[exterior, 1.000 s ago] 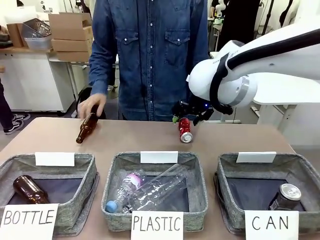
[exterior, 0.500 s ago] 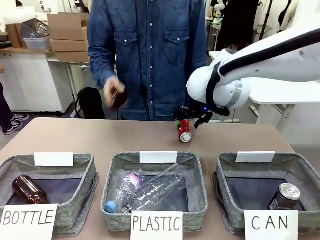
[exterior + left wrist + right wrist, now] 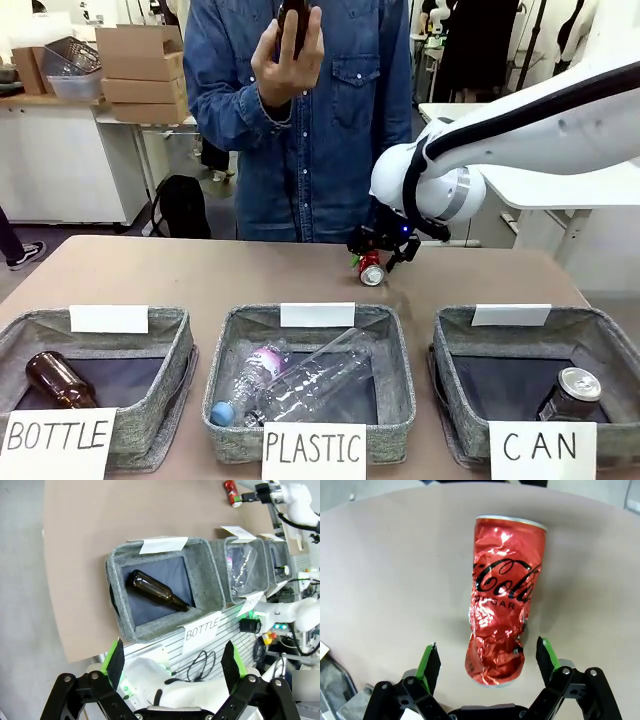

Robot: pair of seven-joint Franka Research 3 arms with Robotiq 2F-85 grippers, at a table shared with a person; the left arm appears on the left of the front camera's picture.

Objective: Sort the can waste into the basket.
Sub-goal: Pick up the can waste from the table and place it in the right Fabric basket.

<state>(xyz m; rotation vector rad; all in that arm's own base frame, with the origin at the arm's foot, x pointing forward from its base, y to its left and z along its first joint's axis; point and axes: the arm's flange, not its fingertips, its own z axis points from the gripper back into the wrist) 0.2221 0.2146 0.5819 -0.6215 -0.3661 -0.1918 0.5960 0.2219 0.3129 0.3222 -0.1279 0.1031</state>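
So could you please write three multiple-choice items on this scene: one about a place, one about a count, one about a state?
1. Where does the crumpled red metal can lie?
A. on the table
B. in a basket
C. in the person's hand

2. How many cans are in the grey fabric basket signed CAN?
A. none
B. one
C. three

3. How is the right gripper?
A. shut on the can
B. open around the can
C. far above the table

Key: 1 A, it rests on the tabletop; 2 B, one dark can stands inside; 3 B, its fingers flank the can, apart from it.
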